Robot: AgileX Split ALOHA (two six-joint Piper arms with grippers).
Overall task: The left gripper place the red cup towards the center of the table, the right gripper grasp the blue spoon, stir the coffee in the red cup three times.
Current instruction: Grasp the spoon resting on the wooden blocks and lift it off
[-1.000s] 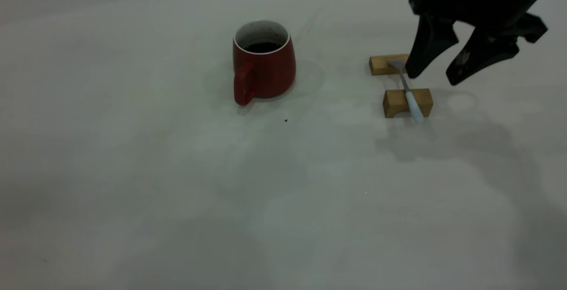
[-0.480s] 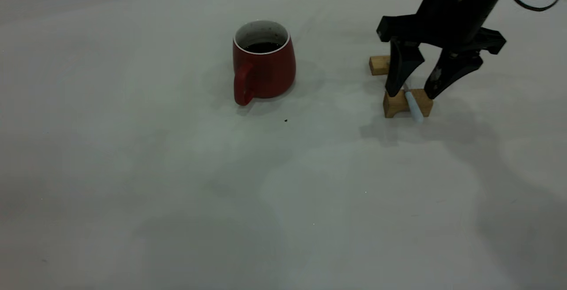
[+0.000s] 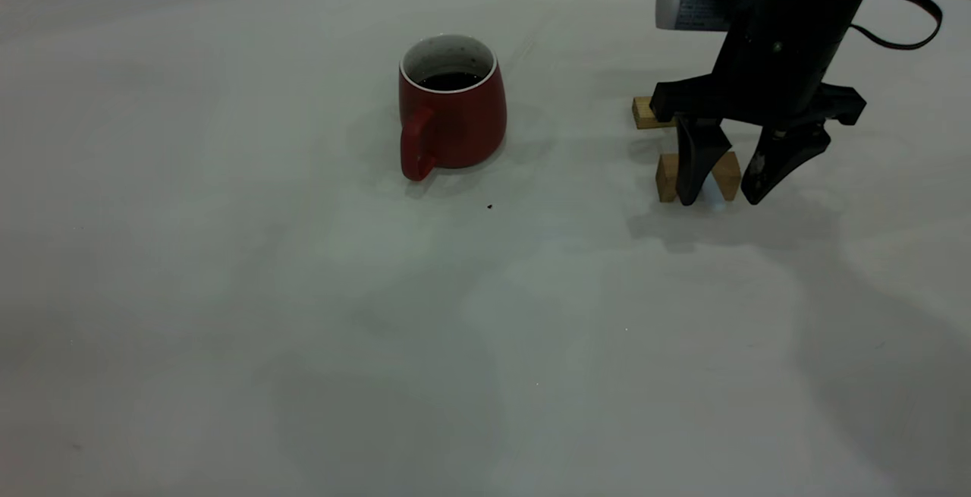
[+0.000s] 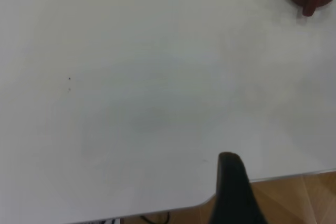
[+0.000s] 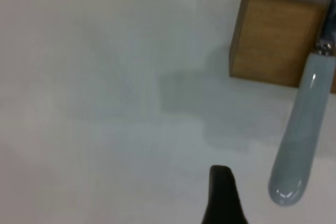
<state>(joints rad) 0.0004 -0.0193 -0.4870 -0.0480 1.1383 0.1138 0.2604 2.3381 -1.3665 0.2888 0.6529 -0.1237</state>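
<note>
At the right side of the table (image 3: 303,315), the right gripper (image 3: 718,199) hangs tips-down with its two black fingers spread apart, one on each side of the spoon's handle; nothing is pinched between them, and whether the tips touch the tabletop cannot be told. Between those fingers lies the one blue spoon (image 5: 302,135), whose pale handle shows clearly in the right wrist view, resting on the block's edge with its rounded end overhanging the table and its grey metal neck running off toward the second block. Two tan blocks are in sight: the nearer one, partly hidden behind the fingers, and a farther wooden block (image 3: 643,112) just behind it, mostly covered by the gripper's body. Well apart to the left, near the table's middle, stands the single red cup (image 3: 451,114), upright, handle toward the camera, with dark coffee (image 3: 450,81) low inside its white speckled wall. A small dark speck (image 3: 489,206) lies on the tabletop near the cup. One finger of the left gripper (image 4: 236,192) shows above the table's near edge, far from the cup; its opening cannot be told.
</note>
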